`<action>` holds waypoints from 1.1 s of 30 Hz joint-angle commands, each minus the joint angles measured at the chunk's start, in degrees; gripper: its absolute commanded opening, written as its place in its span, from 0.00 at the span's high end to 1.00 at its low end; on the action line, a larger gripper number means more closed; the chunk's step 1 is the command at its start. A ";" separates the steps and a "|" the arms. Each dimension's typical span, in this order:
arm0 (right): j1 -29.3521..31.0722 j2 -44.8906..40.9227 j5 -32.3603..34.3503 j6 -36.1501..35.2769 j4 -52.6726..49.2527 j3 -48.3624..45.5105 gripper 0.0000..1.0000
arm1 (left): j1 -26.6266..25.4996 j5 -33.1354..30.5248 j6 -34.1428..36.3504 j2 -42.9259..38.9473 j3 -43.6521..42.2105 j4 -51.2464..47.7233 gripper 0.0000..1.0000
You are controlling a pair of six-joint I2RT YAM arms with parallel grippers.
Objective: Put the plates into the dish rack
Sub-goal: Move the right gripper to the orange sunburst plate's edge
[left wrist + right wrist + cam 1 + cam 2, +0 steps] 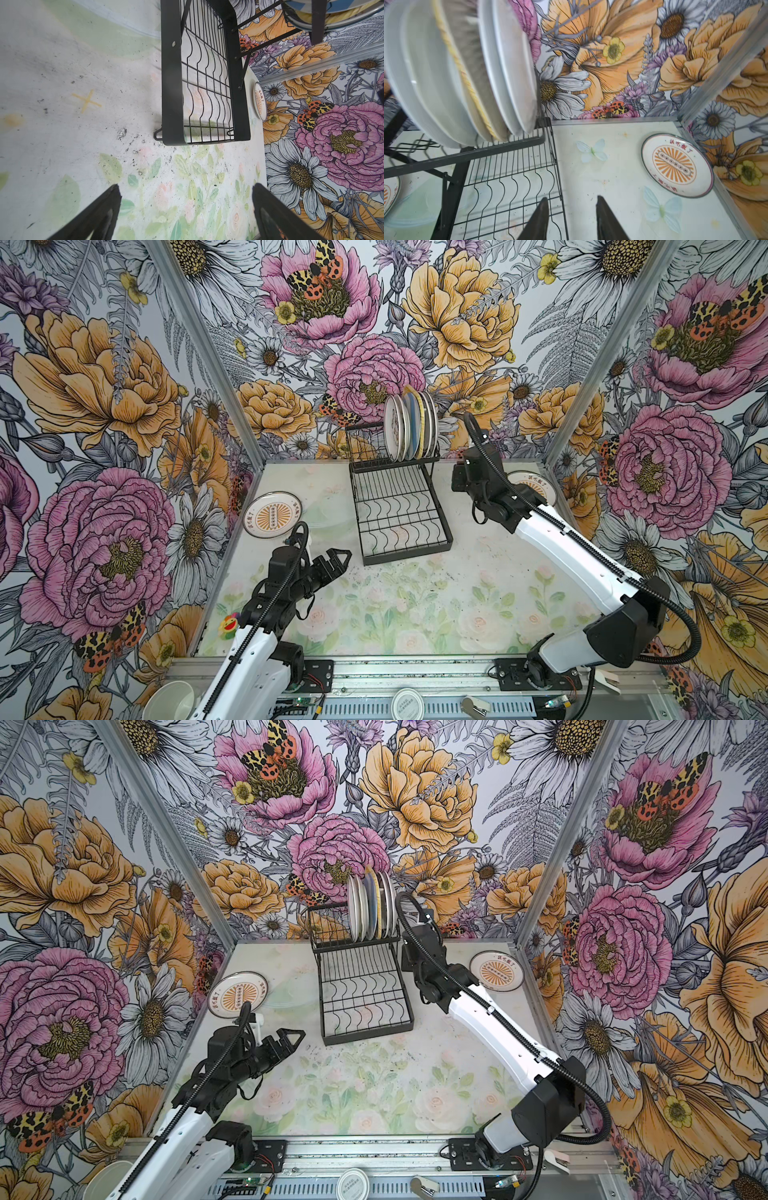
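Black and partly open, the right hand [572, 199] held nothing, just beside the dish rack [405, 558]. A careless swing could have knocked the racked plates [409, 427] standing at upper centre. Its nearest loose plate [494, 971] lay flat on the desk [415, 593] at centre right, near the side wall, probably awkward to pinch. The left hand [341, 559] gaped wide and empty; a second plate [272, 514] lay near it, centre left.

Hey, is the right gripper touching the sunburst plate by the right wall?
Apart. The right wrist view shows the right gripper with a stretch of bare table between it and the sunburst plate.
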 commanded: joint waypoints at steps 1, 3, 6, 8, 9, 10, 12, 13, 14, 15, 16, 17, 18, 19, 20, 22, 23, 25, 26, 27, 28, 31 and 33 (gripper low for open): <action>-6.86 -1.26 -9.44 4.88 -0.72 -3.42 0.60 | -0.77 -1.66 -0.67 0.20 -0.67 0.83 0.01; -11.85 -0.13 -14.77 6.09 -0.59 -4.24 0.59 | -1.08 -1.82 -0.81 0.59 -0.67 1.25 0.01; -18.92 3.08 -21.42 7.30 -0.08 -4.23 0.56 | -1.60 -2.10 -0.89 1.14 -0.73 1.71 0.01; -23.70 5.55 -26.07 8.68 1.23 -4.18 0.54 | -1.81 -2.17 -1.03 1.21 -0.82 1.94 0.01; -25.41 6.55 -27.28 9.10 1.91 -4.29 0.54 | -1.90 -2.21 -1.03 1.27 -0.85 1.94 0.01; -27.13 7.65 -28.12 9.44 2.75 -4.38 0.54 | -1.89 -2.16 -1.11 1.26 -0.93 1.96 0.01; -29.92 9.58 -29.26 9.92 4.13 -4.43 0.53 | -1.98 -2.17 -1.11 1.11 -1.15 2.05 0.01; -31.30 10.55 -29.80 10.22 4.61 -4.42 0.52 | -1.96 -2.20 -1.20 1.11 -1.27 2.07 0.01; -32.46 11.19 -30.35 10.61 5.03 -4.42 0.51 | -1.97 -2.14 -1.17 1.19 -1.33 2.19 0.01; -33.89 12.03 -31.27 11.32 5.75 -4.67 0.51 | -1.94 -2.08 -1.20 1.24 -1.37 2.20 0.01; -35.32 12.74 -32.24 11.96 6.28 -4.86 0.50 | -1.98 -2.08 -1.20 1.27 -1.37 2.25 0.01; -36.51 13.27 -33.03 12.72 6.89 -5.13 0.49 | -1.97 -2.04 -1.27 1.30 -1.41 2.41 0.01; -37.72 13.97 -33.78 13.59 7.71 -5.53 0.49 | -1.97 -1.94 -1.22 1.37 -1.54 2.57 0.01; -39.16 14.38 -34.29 14.21 8.48 -5.96 0.48 | -2.00 -1.86 -1.22 1.45 -1.63 2.74 0.01; -40.17 15.08 -34.80 14.80 9.04 -6.23 0.48 | -1.97 -1.77 -1.20 1.57 -1.71 2.95 0.01; -42.73 16.43 -36.44 16.57 10.75 -7.19 0.46 | -1.90 -1.61 -1.20 1.92 -1.89 3.48 0.01; -43.79 17.08 -37.35 17.45 11.78 -7.65 0.46 | -1.84 -1.42 -1.16 2.07 -1.90 3.82 0.01; -46.27 18.97 -39.48 19.13 14.05 -8.59 0.45 | -1.89 -1.19 -1.20 2.55 -1.97 4.40 0.01; -47.17 19.88 -40.26 19.63 14.64 -8.72 0.45 | -1.83 -1.09 -1.20 2.73 -1.99 4.55 0.01; -48.14 20.87 -41.06 20.05 15.18 -8.64 0.44 | -1.85 -0.98 -1.19 2.96 -1.94 4.87 0.01; -48.88 21.87 -41.78 20.41 15.76 -8.60 0.44 | -1.90 -0.90 -1.20 3.10 -2.05 5.01 0.01; -50.56 24.03 -43.33 21.37 17.24 -8.52 0.44 | -1.89 -0.74 -1.16 3.43 -2.07 5.36 0.01; -51.52 25.36 -44.28 22.39 18.30 -8.62 0.44 | -1.83 -0.74 -1.20 3.62 -2.16 5.62 0.01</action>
